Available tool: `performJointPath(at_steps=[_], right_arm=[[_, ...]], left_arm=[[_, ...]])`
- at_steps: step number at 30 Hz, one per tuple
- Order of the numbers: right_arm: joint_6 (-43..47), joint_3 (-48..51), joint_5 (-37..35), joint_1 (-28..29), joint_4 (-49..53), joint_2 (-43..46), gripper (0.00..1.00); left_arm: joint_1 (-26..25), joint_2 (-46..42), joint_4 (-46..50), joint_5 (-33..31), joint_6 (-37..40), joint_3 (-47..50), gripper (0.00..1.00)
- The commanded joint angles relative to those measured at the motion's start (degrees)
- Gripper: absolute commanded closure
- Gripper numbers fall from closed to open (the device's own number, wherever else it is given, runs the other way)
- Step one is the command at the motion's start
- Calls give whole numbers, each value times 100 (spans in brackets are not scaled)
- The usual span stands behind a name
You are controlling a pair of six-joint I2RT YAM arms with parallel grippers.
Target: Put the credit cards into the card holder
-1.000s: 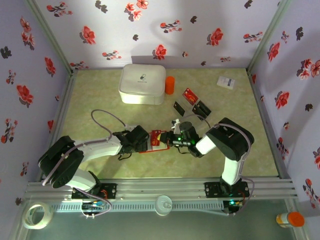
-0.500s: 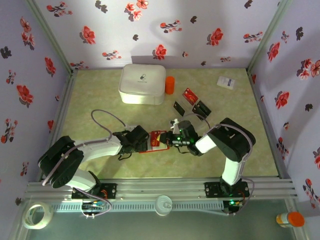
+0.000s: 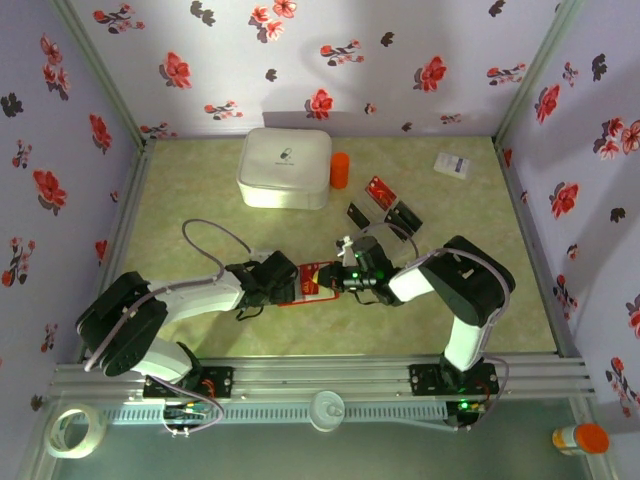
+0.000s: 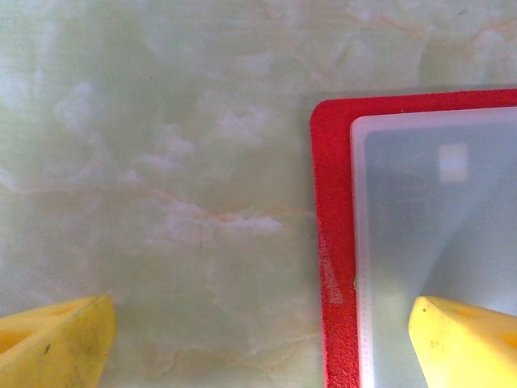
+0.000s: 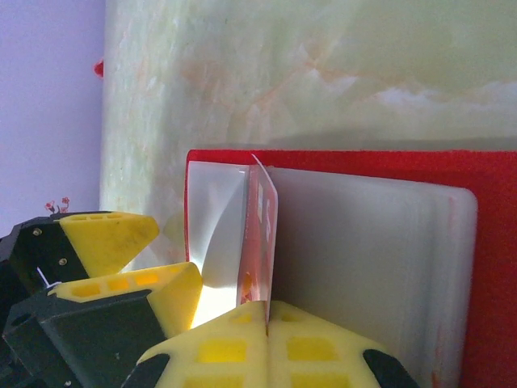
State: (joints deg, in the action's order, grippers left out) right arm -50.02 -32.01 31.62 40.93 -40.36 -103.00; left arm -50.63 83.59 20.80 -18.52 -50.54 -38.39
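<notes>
Right wrist view shows me mid-insertion: right gripper (image 5: 266, 323) clamped on a red credit card (image 5: 260, 234), edge-on at the pale pocket (image 5: 363, 242) of the card holder (image 5: 485, 186) on the bench (image 4: 161, 121), left gripper (image 4: 258, 343) spread wide over its corner; next I'd slide the card squarely in.

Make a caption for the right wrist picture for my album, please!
The right gripper pinches a red card upright against the open card holder.

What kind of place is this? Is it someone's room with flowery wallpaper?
Probably a robot practice booth, not a bedroom. A left arm and a right arm are bolted to a metal rail. Flowered walls box in one small table, and cards lie out like practice props.
</notes>
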Motion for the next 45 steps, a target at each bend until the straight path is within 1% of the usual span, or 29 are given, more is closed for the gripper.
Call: performJointPath(at_steps=[1,7,19,38,45], right_arm=[[283,73,7,13,993,-45,100],[404,36,30,-28,1261,10,100],[518,24,122,-76,1490,42,100],[754,-195,316,-94,1950,-124,100],[878,-369,380,-94,2262,-221,100]], left_arm=[[-61,-28,344,-101,-43,166,6],[-61,-27,352,-99,-43,179,6],[-70,-1,315,-101,-52,166,6],[-79,7,289,-103,-52,188,6],[-80,11,263,-106,-62,193,6]])
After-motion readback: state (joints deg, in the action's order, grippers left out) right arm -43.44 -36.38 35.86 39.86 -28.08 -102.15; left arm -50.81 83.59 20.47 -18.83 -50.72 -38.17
